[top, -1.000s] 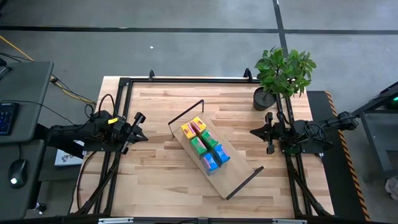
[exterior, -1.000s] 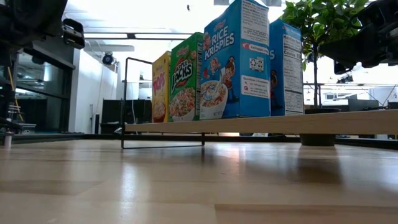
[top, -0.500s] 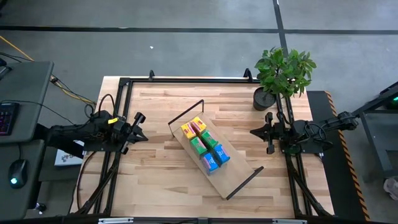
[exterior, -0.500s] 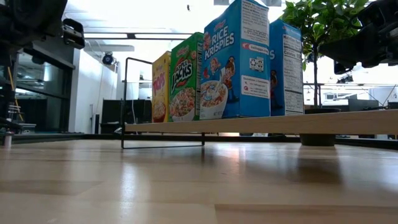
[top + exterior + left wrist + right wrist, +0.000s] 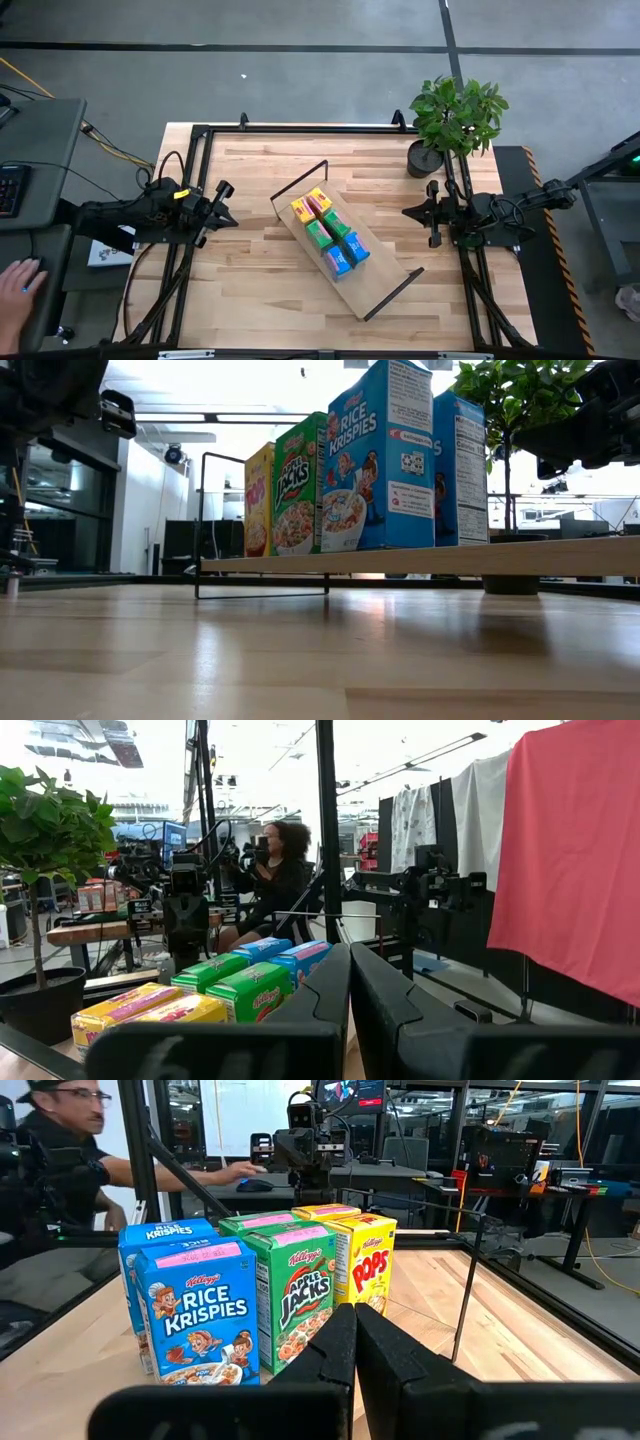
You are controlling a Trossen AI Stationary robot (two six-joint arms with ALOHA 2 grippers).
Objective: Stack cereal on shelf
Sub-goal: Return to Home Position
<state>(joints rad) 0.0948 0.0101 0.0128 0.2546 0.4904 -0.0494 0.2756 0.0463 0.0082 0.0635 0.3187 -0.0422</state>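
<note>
We see the left gripper (image 5: 349, 958) and right gripper (image 5: 355, 1318) each closed on nothing, at opposite sides of the table (image 5: 250, 290); the wrist views show the fingers (image 5: 325, 995) meeting. The cereal (image 5: 330, 235) stands in two rows on the shelf (image 5: 390, 278), mid-table.

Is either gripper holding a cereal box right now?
No: the left gripper and right gripper sit shut and empty, well apart from the cereal boxes on the shelf.
</note>
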